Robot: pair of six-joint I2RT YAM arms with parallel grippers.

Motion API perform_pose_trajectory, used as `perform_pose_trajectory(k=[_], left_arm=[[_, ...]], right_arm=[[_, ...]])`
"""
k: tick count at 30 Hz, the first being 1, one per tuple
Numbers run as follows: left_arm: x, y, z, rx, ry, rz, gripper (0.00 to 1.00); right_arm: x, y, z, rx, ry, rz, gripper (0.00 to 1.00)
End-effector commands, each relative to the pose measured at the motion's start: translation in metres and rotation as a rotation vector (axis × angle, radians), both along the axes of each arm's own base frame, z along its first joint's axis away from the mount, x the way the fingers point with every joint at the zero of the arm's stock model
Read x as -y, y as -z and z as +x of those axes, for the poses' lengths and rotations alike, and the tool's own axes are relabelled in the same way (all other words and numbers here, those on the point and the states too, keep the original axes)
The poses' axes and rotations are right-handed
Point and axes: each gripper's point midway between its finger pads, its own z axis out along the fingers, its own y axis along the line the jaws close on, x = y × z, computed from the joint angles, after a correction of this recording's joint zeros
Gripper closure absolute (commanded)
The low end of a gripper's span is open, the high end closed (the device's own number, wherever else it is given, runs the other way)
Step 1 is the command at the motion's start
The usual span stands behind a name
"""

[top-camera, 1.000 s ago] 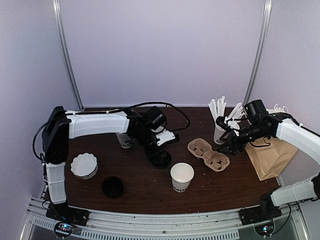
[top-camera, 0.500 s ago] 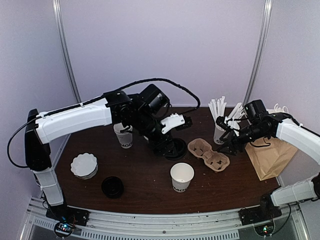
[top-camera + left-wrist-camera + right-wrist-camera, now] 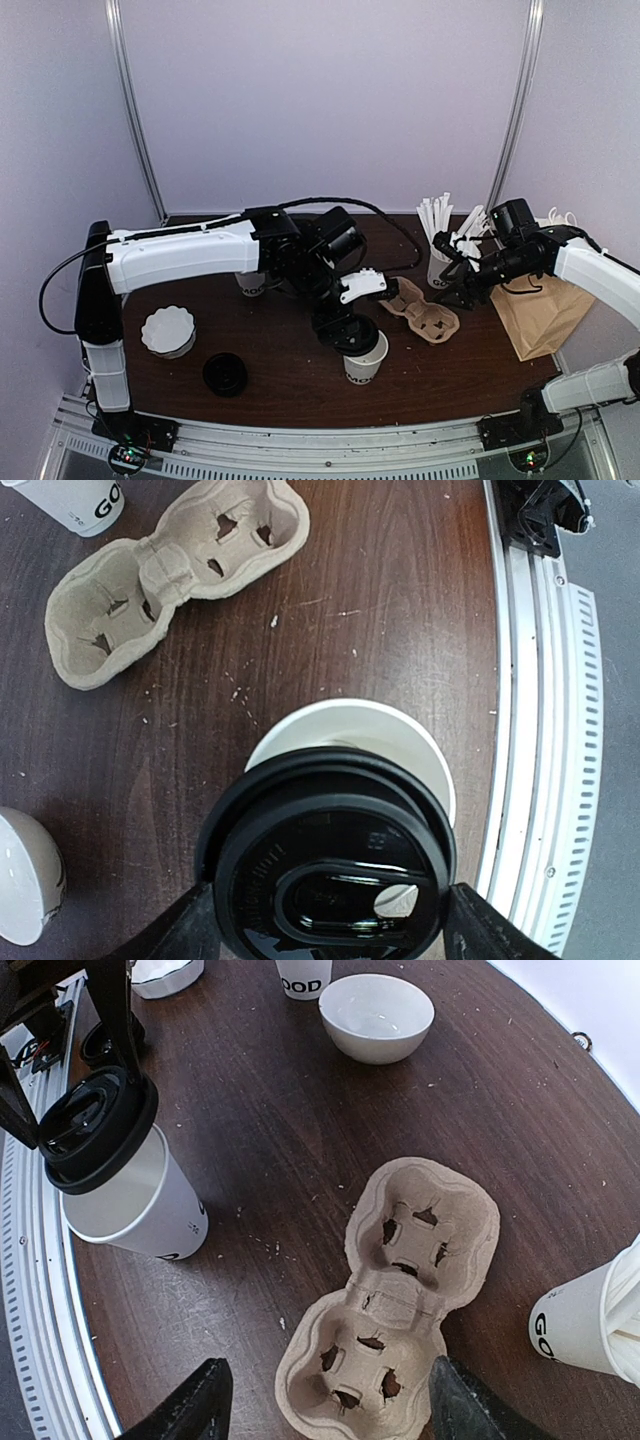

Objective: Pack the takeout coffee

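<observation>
The takeout coffee cup (image 3: 369, 366), white paper with black lettering, stands open near the table's front middle. My left gripper (image 3: 345, 335) is shut on its black plastic lid (image 3: 352, 340) and holds it just over the cup's rim, shifted a little toward one side. In the left wrist view the lid (image 3: 330, 870) covers most of the cup's white rim (image 3: 400, 738), with the gripper (image 3: 325, 925) clamping it. The right wrist view shows cup (image 3: 150, 1210) and lid (image 3: 95, 1125) too. My right gripper (image 3: 455, 290) is open and empty above the cardboard cup carrier (image 3: 420, 312).
The carrier (image 3: 410, 1290) has two empty wells. A cup of white sticks (image 3: 440, 245) and a brown paper bag (image 3: 540, 310) are at the right. A lidless printed cup (image 3: 250, 285), a white bowl (image 3: 375, 1015), fluted white liners (image 3: 168, 330) and a spare black lid (image 3: 225, 373) are at the left.
My left arm has carried the black lid from the table's middle toward the front right and up, to just over the front cup. The right arm has not moved.
</observation>
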Motion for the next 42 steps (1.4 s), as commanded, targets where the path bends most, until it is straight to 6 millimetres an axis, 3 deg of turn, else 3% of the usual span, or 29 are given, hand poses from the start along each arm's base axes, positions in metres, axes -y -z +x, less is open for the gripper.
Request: perform_pose_trajectory(k=[1,34,42], left_arm=[[0.009,-0.006,0.002,-0.008,0.000,-0.026,0.22],[0.028,0.021,-0.008,-0.080,0.038,0.013,0.22],[0.029,0.021,-0.021,-0.103,0.082,0.006,0.22]], right_arm=[[0.003,-0.001,-0.002,0.018,0.002,-0.006,0.29],[0.004,0.001,-0.005,0.014,-0.014,-0.020,0.29],[0.003,0.002,-0.005,0.010,-0.015,-0.018,0.29]])
